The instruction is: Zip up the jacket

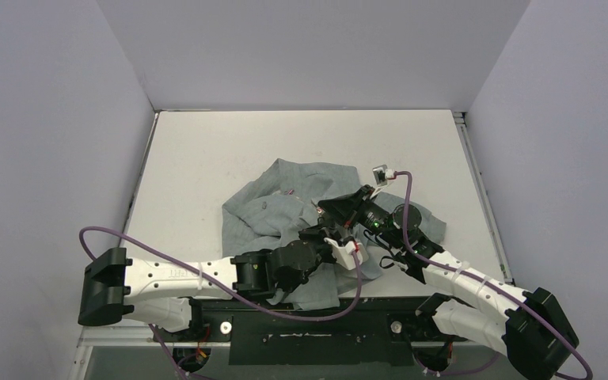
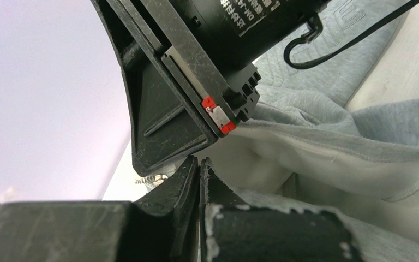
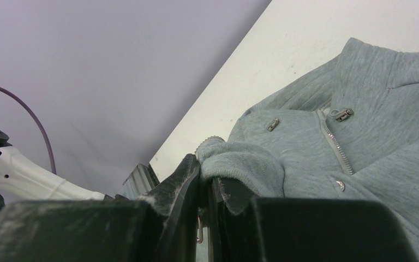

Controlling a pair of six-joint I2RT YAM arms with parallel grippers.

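Observation:
The grey jacket lies crumpled in the middle of the white table, and both grippers meet over its near right part. My right gripper is shut on a rolled ribbed edge of the jacket; a small metal loop hangs between its fingers. Beyond that edge runs a pale zipper with metal snaps beside it. My left gripper is shut, fingertips pressed together with nothing showing between them, just under the right gripper's black body. A bit of metal shows behind its left finger. From above, the left gripper sits next to the right gripper.
The table is boxed in by pale walls at the left, back and right. A purple cable loops over the right arm, and another purple cable trails along the left arm. Jacket fabric spreads under both wrists.

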